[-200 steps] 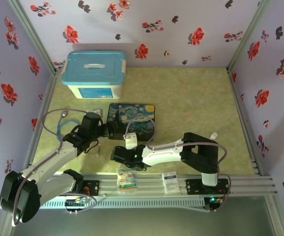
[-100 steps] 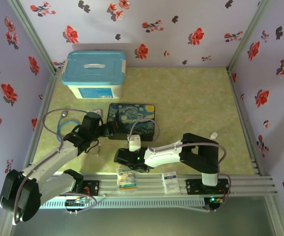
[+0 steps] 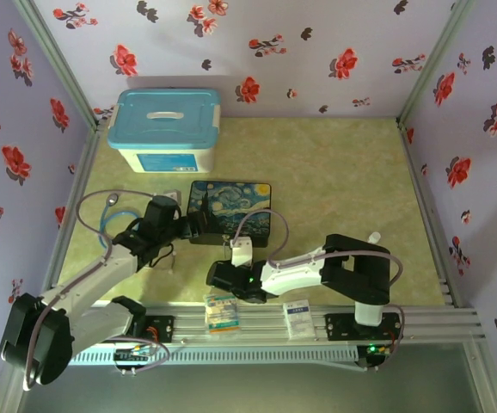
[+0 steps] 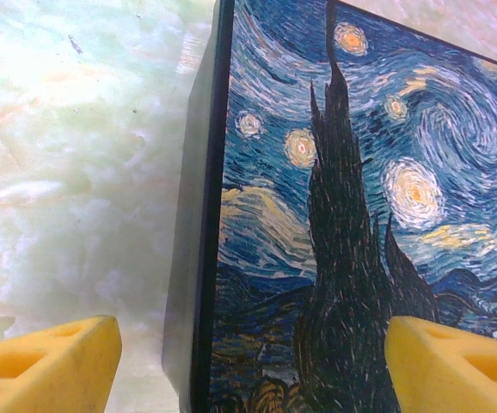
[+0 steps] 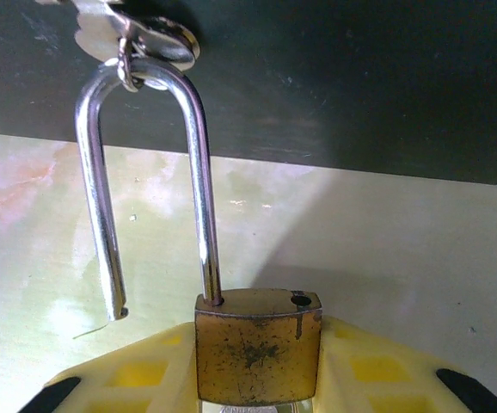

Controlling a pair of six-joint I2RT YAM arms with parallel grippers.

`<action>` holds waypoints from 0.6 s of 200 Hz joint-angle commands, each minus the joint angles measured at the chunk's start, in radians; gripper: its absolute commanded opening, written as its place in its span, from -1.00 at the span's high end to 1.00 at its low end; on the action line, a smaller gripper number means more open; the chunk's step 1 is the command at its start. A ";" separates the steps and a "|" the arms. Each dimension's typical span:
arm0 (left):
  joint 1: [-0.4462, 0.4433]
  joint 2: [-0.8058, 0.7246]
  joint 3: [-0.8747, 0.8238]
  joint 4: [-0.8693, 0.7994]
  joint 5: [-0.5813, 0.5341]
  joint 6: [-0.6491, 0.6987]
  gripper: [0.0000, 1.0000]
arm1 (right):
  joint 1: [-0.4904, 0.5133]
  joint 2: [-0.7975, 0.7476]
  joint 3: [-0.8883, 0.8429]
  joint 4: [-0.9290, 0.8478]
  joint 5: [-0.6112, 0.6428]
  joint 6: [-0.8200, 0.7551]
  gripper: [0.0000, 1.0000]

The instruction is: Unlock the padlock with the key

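No lettering is legible: the blue label on the lidded storage bin, two small printed cards on the rail at the table edge, and the scuffed brass padlock all defy reading.

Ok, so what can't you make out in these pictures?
Keyhole of the small brass padlock with silver shackle: right wrist view, cut off by the bottom edge.
That padlock from above: top view, covered by the right hand.
Metal latch on the Starry Night painted box: right wrist view, cropped by the top edge.
Thin key: cannot tell where it is.
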 commanded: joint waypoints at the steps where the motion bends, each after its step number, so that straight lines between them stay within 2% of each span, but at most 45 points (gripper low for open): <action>1: 0.019 0.024 0.044 0.014 -0.015 0.013 -0.67 | -0.004 -0.004 -0.046 0.023 -0.019 0.040 0.41; 27: 0.039 0.071 0.032 0.105 -0.035 0.026 -0.77 | -0.004 -0.059 -0.132 0.101 0.013 0.065 0.42; 49: 0.038 0.149 0.050 0.186 0.017 0.053 -0.76 | -0.004 -0.097 -0.211 0.188 0.029 0.105 0.45; 64: 0.038 0.203 0.076 0.197 0.064 0.047 -0.69 | -0.004 -0.109 -0.237 0.212 0.038 0.130 0.45; 100: 0.031 0.240 0.038 0.239 0.068 0.011 -0.38 | -0.003 -0.104 -0.264 0.291 0.079 0.193 0.47; 120: 0.030 0.240 0.010 0.252 0.067 0.015 -0.35 | -0.003 -0.070 -0.258 0.375 0.096 0.238 0.47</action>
